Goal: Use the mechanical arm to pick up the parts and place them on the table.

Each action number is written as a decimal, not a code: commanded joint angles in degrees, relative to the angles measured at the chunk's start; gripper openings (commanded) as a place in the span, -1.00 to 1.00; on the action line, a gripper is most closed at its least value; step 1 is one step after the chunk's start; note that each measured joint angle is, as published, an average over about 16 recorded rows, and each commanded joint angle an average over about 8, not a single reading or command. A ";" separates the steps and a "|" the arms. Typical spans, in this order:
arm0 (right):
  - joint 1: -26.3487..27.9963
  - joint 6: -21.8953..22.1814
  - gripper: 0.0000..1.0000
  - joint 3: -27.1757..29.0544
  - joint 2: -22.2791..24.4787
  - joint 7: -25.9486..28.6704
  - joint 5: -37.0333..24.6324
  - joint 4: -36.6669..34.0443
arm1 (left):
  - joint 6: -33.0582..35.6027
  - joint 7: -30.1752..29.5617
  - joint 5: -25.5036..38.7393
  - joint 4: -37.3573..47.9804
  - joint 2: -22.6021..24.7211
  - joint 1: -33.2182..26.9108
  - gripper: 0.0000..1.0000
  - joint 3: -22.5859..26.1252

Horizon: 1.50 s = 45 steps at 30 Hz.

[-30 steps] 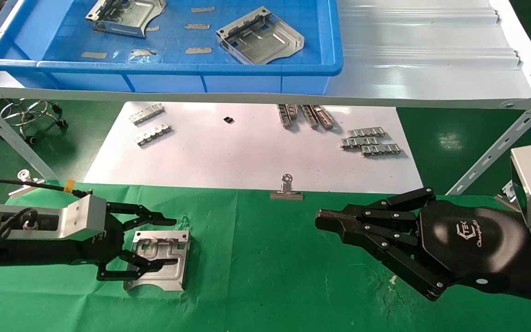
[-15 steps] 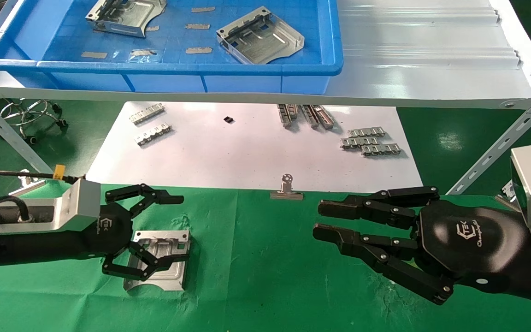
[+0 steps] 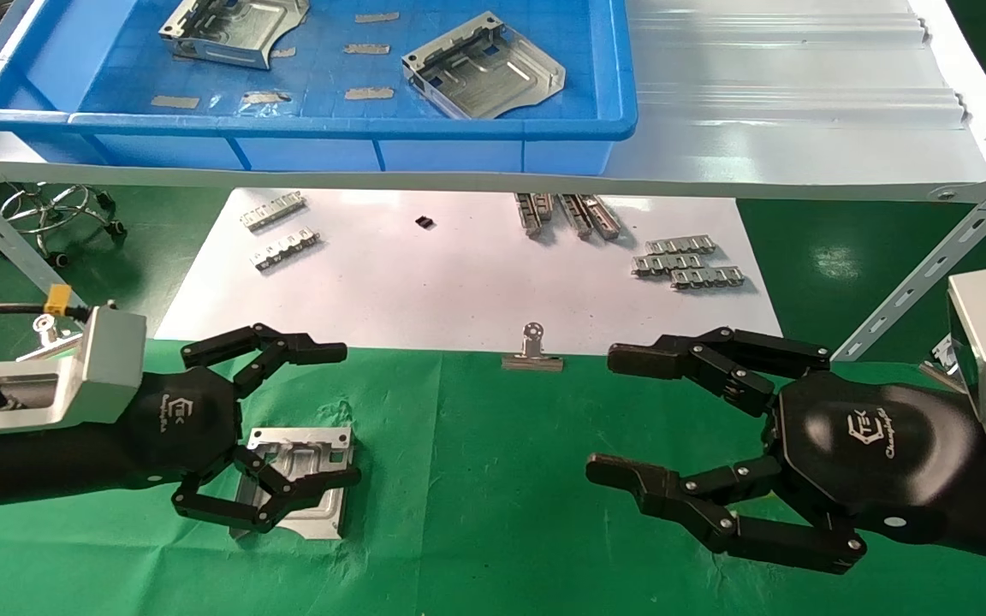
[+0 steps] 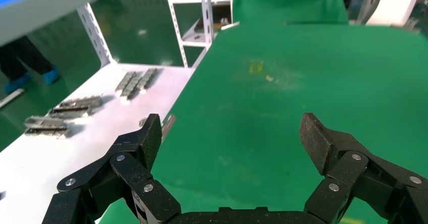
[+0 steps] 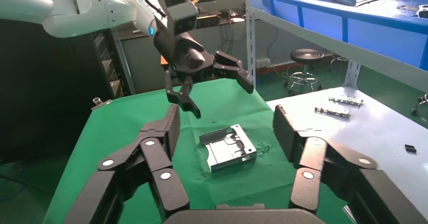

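Observation:
One silver part (image 3: 300, 445) lies flat on the green table (image 3: 476, 513); it also shows in the right wrist view (image 5: 227, 147). My left gripper (image 3: 346, 413) is open and empty, lifted well above the part's left edge, with its lower fingers crossing in front of it. It also shows in its own wrist view (image 4: 232, 133) and in the right wrist view (image 5: 222, 100). My right gripper (image 3: 602, 411) is half open and empty over the cloth's right half, facing the part (image 5: 227, 128). Two more parts (image 3: 232, 30) (image 3: 484, 68) lie in the blue bin (image 3: 305, 127).
The bin stands on a grey metal shelf (image 3: 801, 103) with slanted struts (image 3: 929, 265) on both sides. A white sheet (image 3: 459, 274) behind the cloth holds toothed strips (image 3: 686, 261) (image 3: 279, 231). A binder clip (image 3: 532, 351) sits on the cloth's far edge.
My right gripper has gone from shut to half open. My left gripper has drawn back to the left and lifted from the part, fingers spreading wider. The part has not moved.

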 commanded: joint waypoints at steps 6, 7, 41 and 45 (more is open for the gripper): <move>0.00 0.00 1.00 0.00 0.00 0.00 0.00 0.00 | -0.76 -6.09 -2.10 -7.63 -1.97 4.02 1.00 -4.24; 0.00 0.00 1.00 0.00 0.00 0.00 0.00 0.00 | -0.86 -6.94 -2.39 -8.70 -2.24 4.58 1.00 -4.83; -0.01 0.02 1.00 0.00 0.01 0.00 0.01 -0.01 | -3.07 -23.65 -8.44 -30.16 -7.80 15.91 1.00 -16.76; -0.01 0.02 1.00 0.00 0.01 0.00 0.01 -0.01 | -3.01 -23.48 -8.29 -29.79 -7.70 15.71 1.00 -16.56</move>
